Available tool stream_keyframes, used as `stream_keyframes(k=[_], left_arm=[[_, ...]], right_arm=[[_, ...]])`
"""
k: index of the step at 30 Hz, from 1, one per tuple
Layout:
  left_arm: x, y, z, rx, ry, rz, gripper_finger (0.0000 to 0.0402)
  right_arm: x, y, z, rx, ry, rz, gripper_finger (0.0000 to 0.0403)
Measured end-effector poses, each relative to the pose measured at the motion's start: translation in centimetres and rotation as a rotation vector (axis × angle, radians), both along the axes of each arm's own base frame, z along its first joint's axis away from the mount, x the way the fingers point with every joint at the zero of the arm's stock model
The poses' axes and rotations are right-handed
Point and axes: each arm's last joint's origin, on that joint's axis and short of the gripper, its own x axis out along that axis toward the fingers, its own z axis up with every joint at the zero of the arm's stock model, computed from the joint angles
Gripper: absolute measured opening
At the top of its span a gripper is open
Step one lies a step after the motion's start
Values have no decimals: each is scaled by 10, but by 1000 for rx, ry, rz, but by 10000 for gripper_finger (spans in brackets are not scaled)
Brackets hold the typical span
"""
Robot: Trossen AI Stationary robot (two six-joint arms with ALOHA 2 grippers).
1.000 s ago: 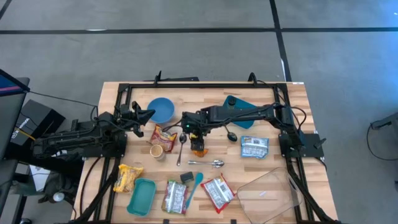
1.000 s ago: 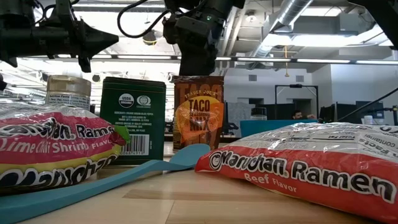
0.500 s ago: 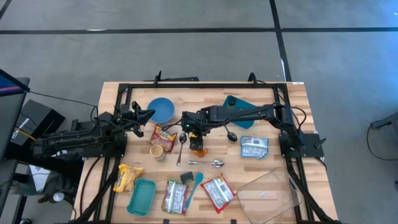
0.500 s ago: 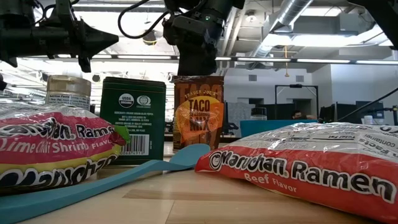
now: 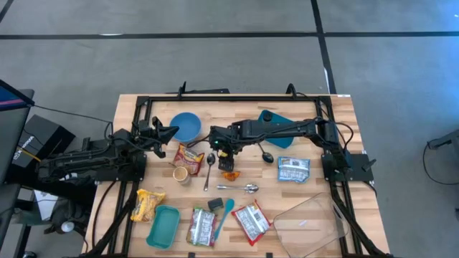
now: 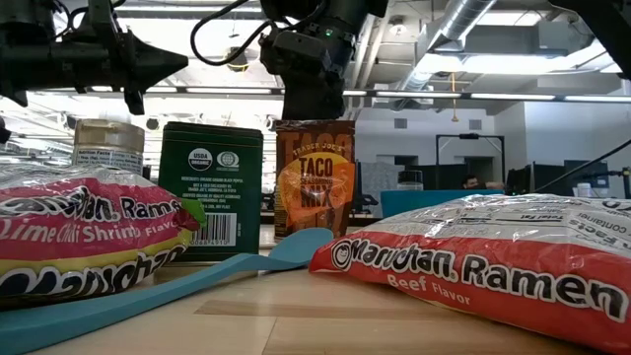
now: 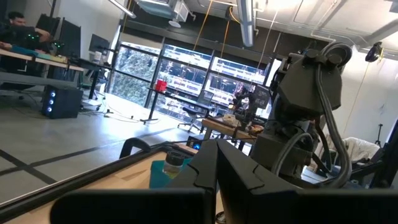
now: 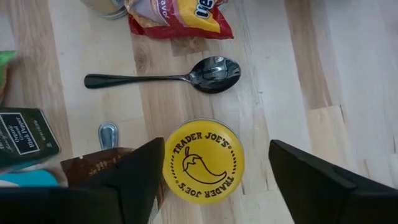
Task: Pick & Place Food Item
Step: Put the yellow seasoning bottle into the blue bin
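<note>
A jar with a yellow Trader Joe's lid (image 8: 203, 160) stands upright on the wooden table near its middle (image 5: 228, 175). A brown Taco Seasoning Mix packet (image 6: 315, 177) stands on the table at the jar's near side and hides the jar in the low view. My right gripper (image 8: 216, 147) hangs open just above them, pointing steeply down, with one finger (image 8: 134, 180) over the packet and the other (image 8: 317, 180) beyond the lid's far side. My left gripper (image 5: 169, 132) is shut and waits in the air at the table's left.
Close by lie a black spoon (image 8: 186, 74), a red-and-yellow packet (image 5: 189, 155), a tan-lidded jar (image 5: 181, 174) and a second spoon (image 5: 240, 188). A green pepper tin (image 6: 210, 189), a blue spatula (image 6: 148, 296) and ramen packs (image 6: 483, 266) lie nearer. A blue bowl (image 5: 186, 127) stands far left.
My right gripper's fingers have spread a little wider above the jar and packet, and the hand has stayed where it was. The jar and the packet stand as before.
</note>
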Motion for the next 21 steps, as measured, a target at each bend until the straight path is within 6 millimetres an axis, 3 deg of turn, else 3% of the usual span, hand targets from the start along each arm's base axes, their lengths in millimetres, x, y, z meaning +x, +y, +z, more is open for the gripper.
stream_keyframes(k=[8,21], left_arm=[[0,0,0,0,0,0,2],[0,0,0,0,0,0,2]], right_arm=[[0,0,-1,-8,-4,1,308],[-2,2,-24,-29,17,-2,308]])
